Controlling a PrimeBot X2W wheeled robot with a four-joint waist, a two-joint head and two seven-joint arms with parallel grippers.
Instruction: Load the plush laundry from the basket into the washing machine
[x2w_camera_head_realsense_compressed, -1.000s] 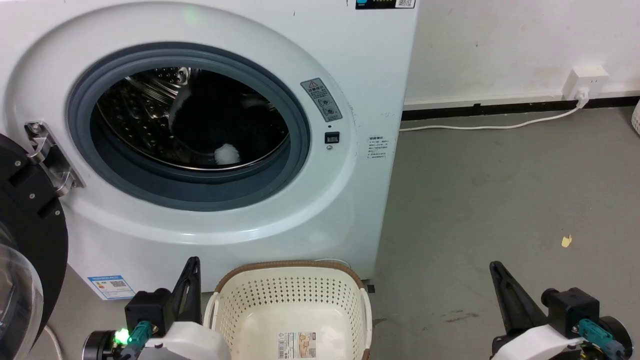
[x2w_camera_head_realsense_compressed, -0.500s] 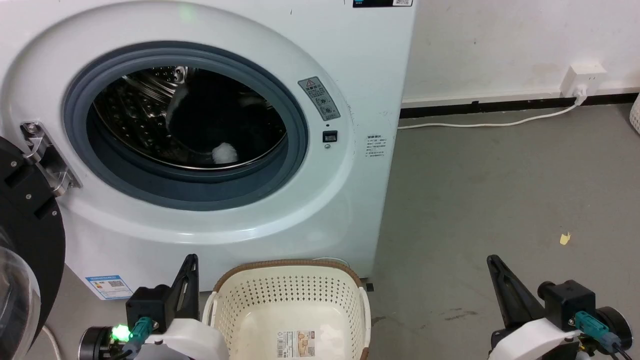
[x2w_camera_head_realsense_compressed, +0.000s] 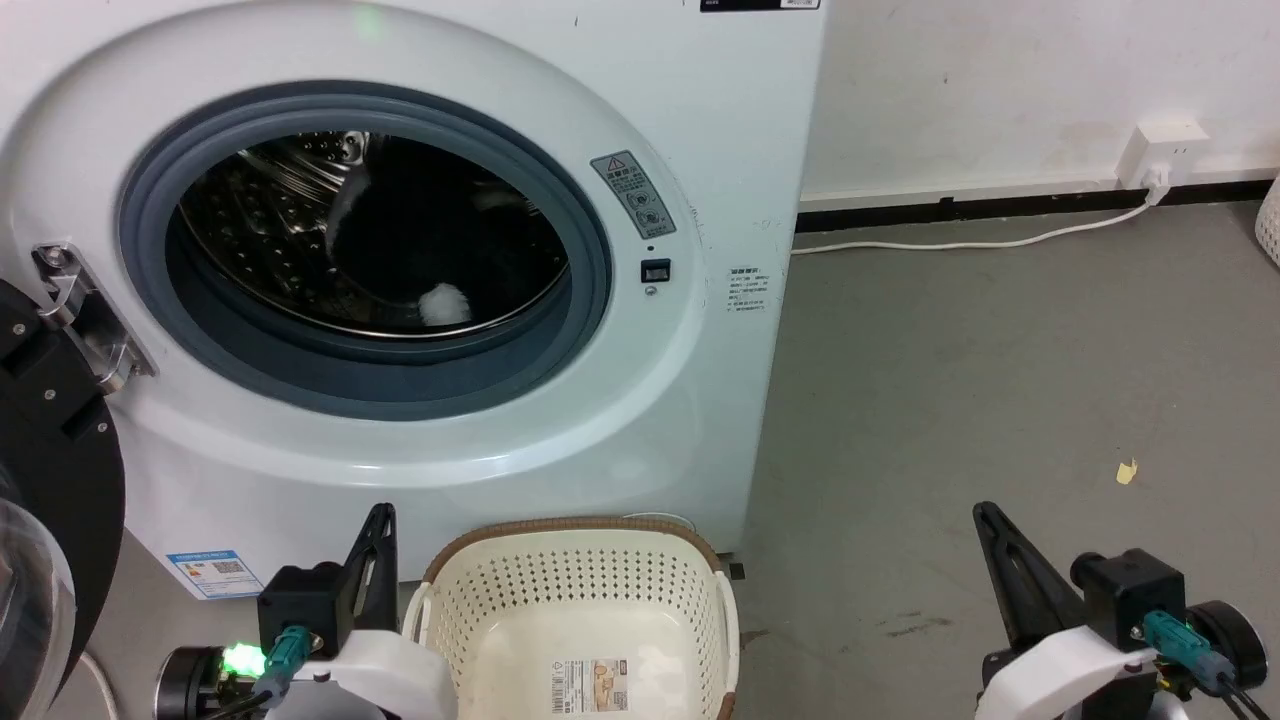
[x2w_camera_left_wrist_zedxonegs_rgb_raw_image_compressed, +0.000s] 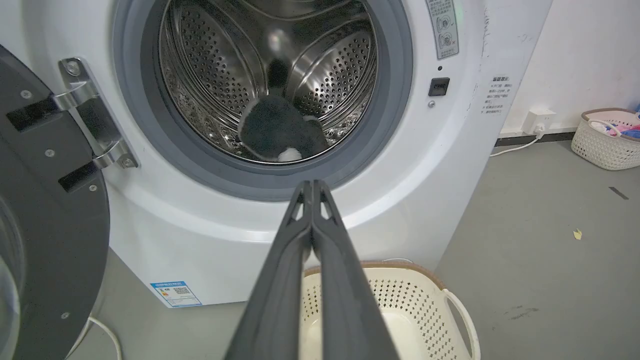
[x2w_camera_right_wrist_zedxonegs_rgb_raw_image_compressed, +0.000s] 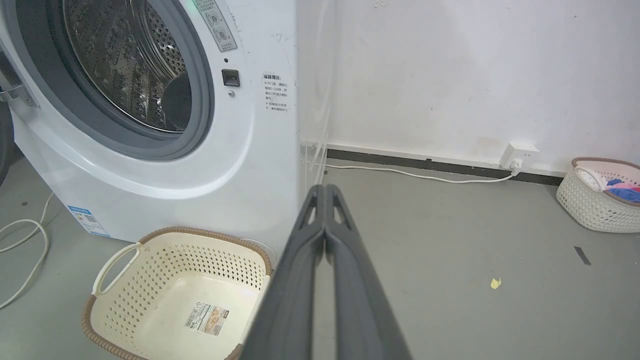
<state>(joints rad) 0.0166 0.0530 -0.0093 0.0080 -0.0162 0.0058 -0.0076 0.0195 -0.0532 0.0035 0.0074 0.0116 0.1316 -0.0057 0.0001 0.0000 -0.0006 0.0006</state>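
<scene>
You have a white cable (x2w_camera_head_realsense_compressed: 960, 243) crossing the grey floor (x2w_camera_head_realsense_compressed: 950, 400) to a wall socket (x2w_camera_head_realsense_compressed: 1160, 152), a yellow scrap (x2w_camera_head_realsense_compressed: 1127, 471) and a second basket (x2w_camera_right_wrist_zedxonegs_rgb_raw_image_compressed: 590, 212).

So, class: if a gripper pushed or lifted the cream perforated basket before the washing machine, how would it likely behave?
The basket probably slides easily: nothing but a label shows inside it, and the floor looks smooth. Its thin perforated walls suggest it is light and flexible. Lifted by one handle, it would likely tilt.
</scene>
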